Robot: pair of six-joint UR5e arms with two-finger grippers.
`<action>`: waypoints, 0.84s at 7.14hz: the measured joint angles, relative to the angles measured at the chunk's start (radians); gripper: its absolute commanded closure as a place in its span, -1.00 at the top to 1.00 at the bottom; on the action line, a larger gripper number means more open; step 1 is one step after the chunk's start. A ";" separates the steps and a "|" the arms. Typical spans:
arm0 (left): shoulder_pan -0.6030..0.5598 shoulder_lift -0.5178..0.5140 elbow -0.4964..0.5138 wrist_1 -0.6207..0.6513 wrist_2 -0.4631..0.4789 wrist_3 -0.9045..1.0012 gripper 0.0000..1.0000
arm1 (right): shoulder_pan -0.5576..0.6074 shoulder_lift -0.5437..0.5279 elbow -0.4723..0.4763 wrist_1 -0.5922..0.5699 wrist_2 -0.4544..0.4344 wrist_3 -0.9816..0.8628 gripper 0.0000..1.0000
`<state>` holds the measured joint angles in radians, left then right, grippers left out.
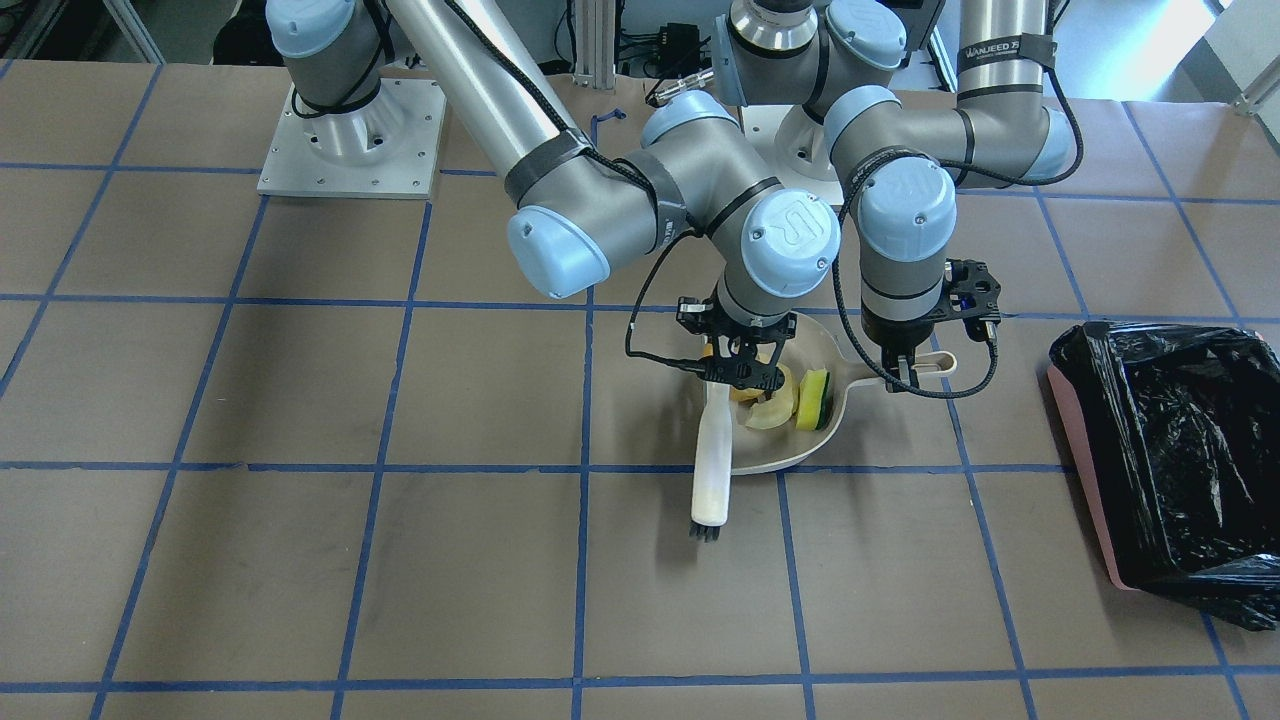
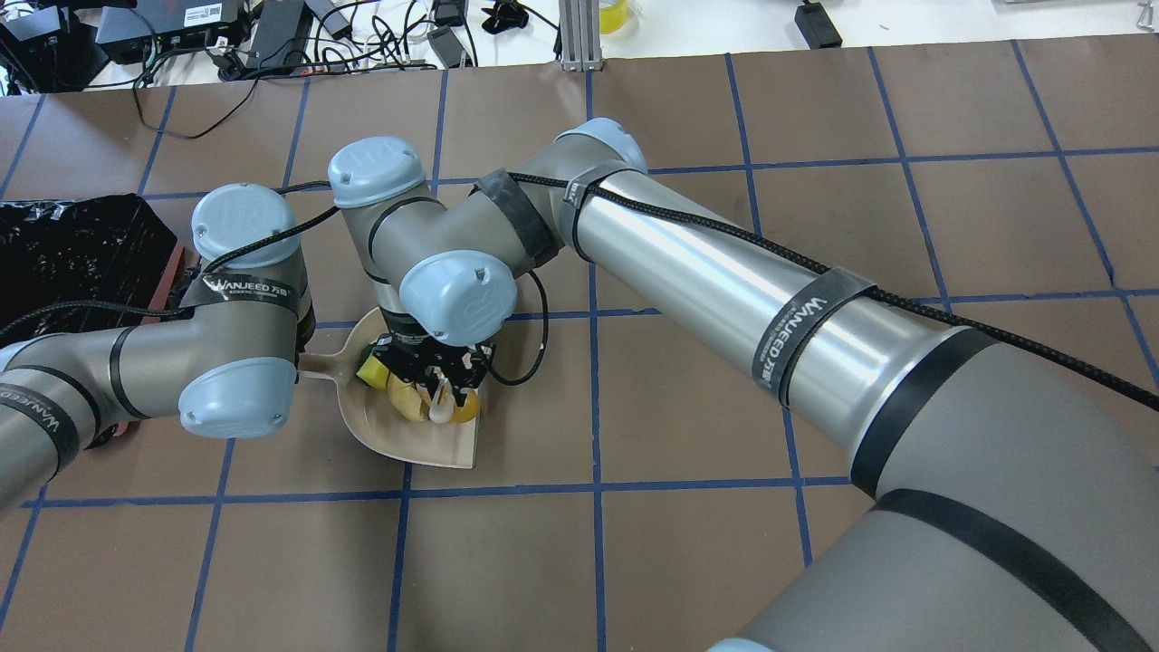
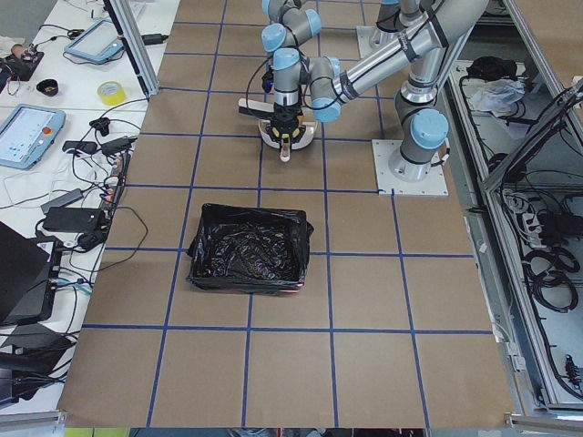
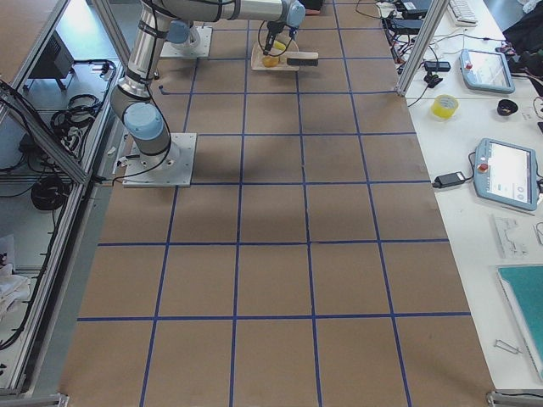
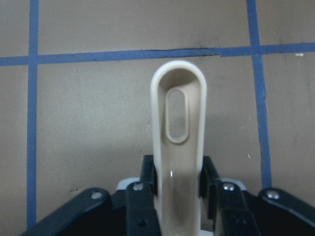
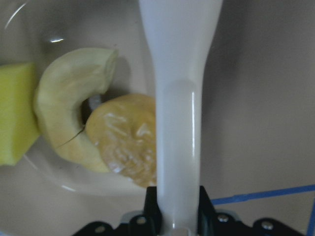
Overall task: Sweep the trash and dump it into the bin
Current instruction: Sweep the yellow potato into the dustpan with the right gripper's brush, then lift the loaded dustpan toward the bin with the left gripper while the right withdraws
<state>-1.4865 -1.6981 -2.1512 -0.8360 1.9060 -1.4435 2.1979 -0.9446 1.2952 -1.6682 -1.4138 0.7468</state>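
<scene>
The beige dustpan (image 1: 790, 450) is held above the table with the trash inside: the golden-brown potato lump (image 6: 125, 147), the pale crescent slice (image 6: 66, 113) and the yellow-and-green sponge (image 1: 815, 398). My left gripper (image 5: 178, 191) is shut on the dustpan's handle (image 5: 178, 132). My right gripper (image 6: 178, 209) is shut on the beige brush's handle (image 6: 179, 113). The brush (image 1: 712, 470) runs along the pan's open side, its dark bristles (image 1: 705, 530) at the far end. The pink bin (image 1: 1085, 470) with its black bag (image 1: 1170, 450) stands on the robot's left, apart from the pan.
The brown table has blue tape grid lines (image 1: 585, 470). Both arm bases (image 1: 350, 140) are bolted at the robot's edge. The two forearms come close together above the pan (image 2: 426, 444). Cables and electronics (image 2: 272, 27) lie beyond the table's far edge.
</scene>
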 measured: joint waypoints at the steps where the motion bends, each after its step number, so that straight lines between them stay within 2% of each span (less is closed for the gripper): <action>1: 0.000 0.000 0.001 0.000 -0.001 0.001 -1.00 | -0.030 -0.022 -0.007 0.056 -0.056 -0.045 -1.00; 3: 0.002 0.001 0.028 -0.019 -0.043 0.011 -1.00 | -0.108 -0.052 -0.008 0.150 -0.191 -0.152 -1.00; 4: 0.008 0.003 0.067 -0.068 -0.099 0.010 -1.00 | -0.159 -0.064 -0.005 0.177 -0.224 -0.200 -1.00; 6: 0.057 0.005 0.212 -0.265 -0.232 0.011 -1.00 | -0.295 -0.098 -0.005 0.207 -0.299 -0.344 -1.00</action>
<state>-1.4293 -1.6930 -1.9394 -1.1006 1.6737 -1.4321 1.9028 -1.0430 1.2904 -1.4608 -1.7126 0.4025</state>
